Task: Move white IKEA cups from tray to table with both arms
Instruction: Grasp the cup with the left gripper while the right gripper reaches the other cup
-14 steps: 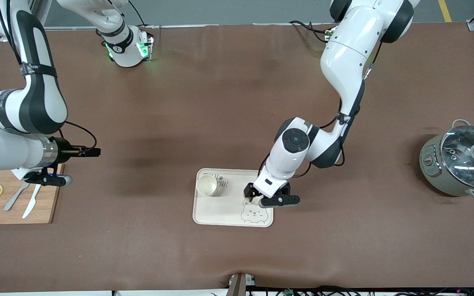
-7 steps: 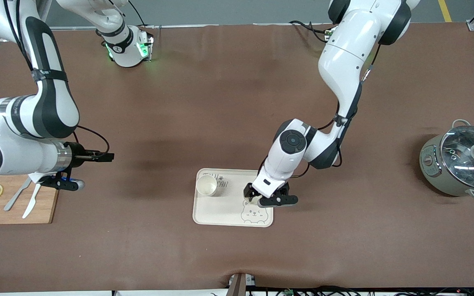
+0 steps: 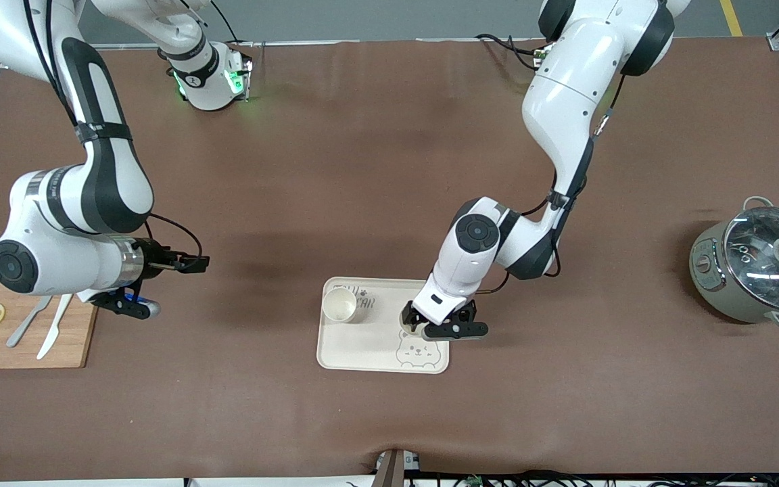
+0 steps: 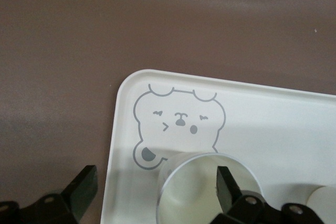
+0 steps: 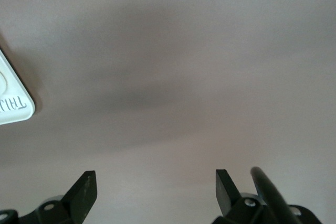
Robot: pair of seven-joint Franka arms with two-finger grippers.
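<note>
Left gripper (image 3: 423,328) low over tray (image 3: 362,352), fingers wide, one finger inside near cup (image 4: 202,190), set to pinch its wall. Other cup (image 3: 339,306) sits in tray corner. Right gripper (image 3: 159,287) over bare table (image 3: 362,169), open, well apart.

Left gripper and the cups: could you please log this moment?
left gripper: open, straddling cup wall | right gripper: open, over table

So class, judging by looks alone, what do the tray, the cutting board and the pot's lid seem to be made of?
Tray: probably matte plastic or melamine; even cream surface with a printed bear.
Cutting board: wood; warm brown, faint grain.
Pot's lid: glass, apparently; see-through and glinting, with a metal rim.
</note>
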